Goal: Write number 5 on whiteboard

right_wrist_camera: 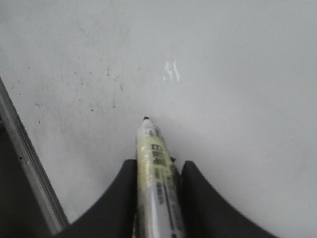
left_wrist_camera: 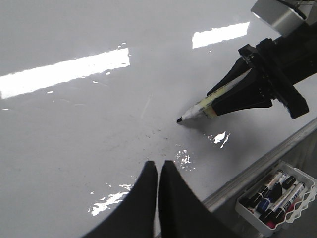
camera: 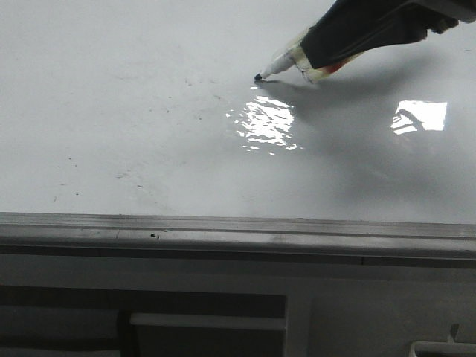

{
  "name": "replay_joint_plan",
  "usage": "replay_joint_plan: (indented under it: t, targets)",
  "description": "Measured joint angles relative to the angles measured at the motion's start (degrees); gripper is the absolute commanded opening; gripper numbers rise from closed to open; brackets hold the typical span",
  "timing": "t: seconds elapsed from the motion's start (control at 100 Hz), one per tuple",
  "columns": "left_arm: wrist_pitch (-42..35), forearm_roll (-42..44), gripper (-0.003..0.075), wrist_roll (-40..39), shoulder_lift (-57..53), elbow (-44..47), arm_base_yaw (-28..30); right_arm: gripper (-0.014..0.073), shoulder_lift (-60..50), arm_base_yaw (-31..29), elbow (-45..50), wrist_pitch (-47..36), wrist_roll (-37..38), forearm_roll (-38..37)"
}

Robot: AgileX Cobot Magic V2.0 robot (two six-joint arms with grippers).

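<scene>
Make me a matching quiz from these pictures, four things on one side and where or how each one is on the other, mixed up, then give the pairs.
Things
1. black-tipped marker with yellowish label
2. left gripper
3. white plastic tray of spare markers
4. glossy white whiteboard

States
A. shut, holding nothing
B. beyond the grey edge rail, off the board
C. no number drawn yet, only faint specks
D. clamped in the right gripper, tip at the board

Pairs: 1-D, 2-A, 3-B, 4-C
</scene>
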Motion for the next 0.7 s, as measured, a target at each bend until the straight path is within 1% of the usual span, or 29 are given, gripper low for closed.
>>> replay_joint_plan:
  t: [0.24,0.42,0.7]
  targets:
    - [0.0,0.0,-0.002,0.0,0.0,0.0,0.0,-0.0042,0.61,0.0,-0.25,-0.09,0.47,0.0]
    - [0.0,-0.14,-0.002,0.0,0.0,0.0,0.0,-0.0042,0.64,0.0,-0.14,-0.2,2.28,0.0]
    - [0.0,-0.13,-0.002,0.0,0.0,0.0,0.0,-0.0042,0.44,0.19,3.86,0.38,5.08,1.09]
